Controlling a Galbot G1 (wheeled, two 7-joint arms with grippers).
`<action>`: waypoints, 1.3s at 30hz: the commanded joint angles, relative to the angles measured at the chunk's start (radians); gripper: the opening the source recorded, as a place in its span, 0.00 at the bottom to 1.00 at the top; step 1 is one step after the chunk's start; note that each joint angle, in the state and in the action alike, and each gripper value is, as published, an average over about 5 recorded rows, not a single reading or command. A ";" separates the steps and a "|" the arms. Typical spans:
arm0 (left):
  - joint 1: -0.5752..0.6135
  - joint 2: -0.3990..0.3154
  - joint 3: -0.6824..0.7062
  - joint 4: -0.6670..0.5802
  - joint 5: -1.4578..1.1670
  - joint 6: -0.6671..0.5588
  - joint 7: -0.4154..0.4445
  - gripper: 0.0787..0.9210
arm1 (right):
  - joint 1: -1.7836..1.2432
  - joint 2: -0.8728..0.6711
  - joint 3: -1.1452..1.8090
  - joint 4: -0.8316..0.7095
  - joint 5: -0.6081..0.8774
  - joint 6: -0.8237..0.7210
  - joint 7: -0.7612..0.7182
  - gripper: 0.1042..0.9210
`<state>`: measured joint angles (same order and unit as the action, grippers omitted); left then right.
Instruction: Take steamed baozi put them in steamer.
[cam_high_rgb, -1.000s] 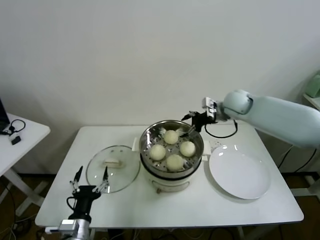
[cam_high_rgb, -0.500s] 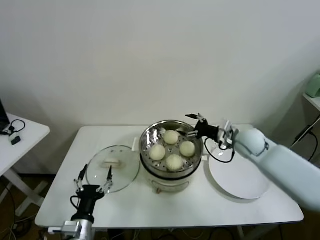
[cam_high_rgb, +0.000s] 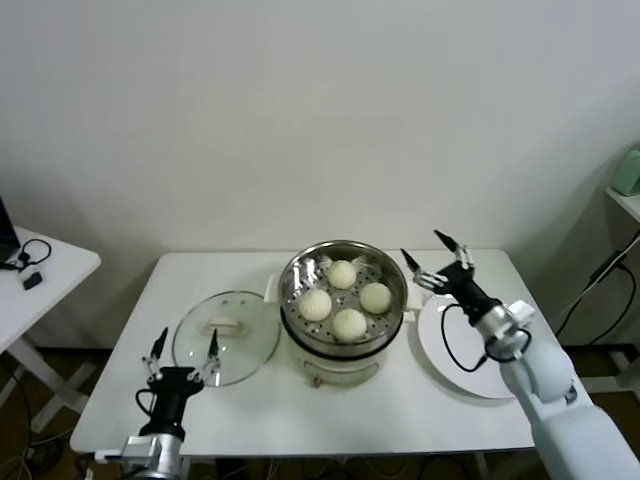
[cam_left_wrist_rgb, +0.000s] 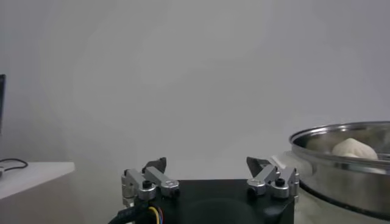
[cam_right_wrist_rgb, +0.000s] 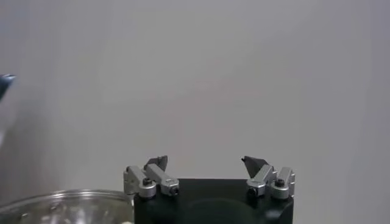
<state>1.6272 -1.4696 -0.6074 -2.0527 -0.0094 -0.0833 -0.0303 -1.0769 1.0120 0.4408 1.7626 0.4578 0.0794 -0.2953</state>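
— Head view, what are you looking at, from the biggest thing down?

— You see a white surface (cam_high_rgb: 120, 410) carrying everything. At its middle stands the steamer (cam_high_rgb: 344, 262), a shiny steel basket on a white cooker base. Just to its right lies a flat white plate (cam_high_rgb: 455, 365); on its left, touching the base, a clear glass lid (cam_high_rgb: 225, 345) lies flat with its white handle up.

— And the steamed baozi?

— You find all four steamed baozi (cam_high_rgb: 349, 324) inside the steamer, resting on the perforated floor, close together in a diamond. One shows over the rim in the left wrist view too.

— Where do your arms stand?

— Your right gripper (cam_high_rgb: 439, 256) hangs above the surface between the steamer's right rim and the plate, its fingers spread apart and holding nothing. Your left gripper (cam_high_rgb: 182, 349) hangs high at the near left edge, just before the glass lid, fingers also wide apart and empty, pointing up toward the wall.
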 joint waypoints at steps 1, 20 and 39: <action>-0.017 0.007 -0.008 0.019 -0.039 0.019 -0.004 0.88 | -0.338 0.233 0.275 0.106 -0.058 0.056 0.010 0.88; -0.021 0.015 -0.024 0.033 -0.047 0.020 0.028 0.88 | -0.400 0.283 0.267 0.079 -0.061 0.062 -0.014 0.88; -0.029 0.021 -0.055 0.021 -0.054 0.012 0.047 0.88 | -0.413 0.287 0.276 0.084 -0.059 0.072 -0.026 0.88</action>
<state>1.5935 -1.4492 -0.6497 -2.0290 -0.0589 -0.0692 0.0094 -1.4767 1.2868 0.7116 1.8462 0.4017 0.1459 -0.3169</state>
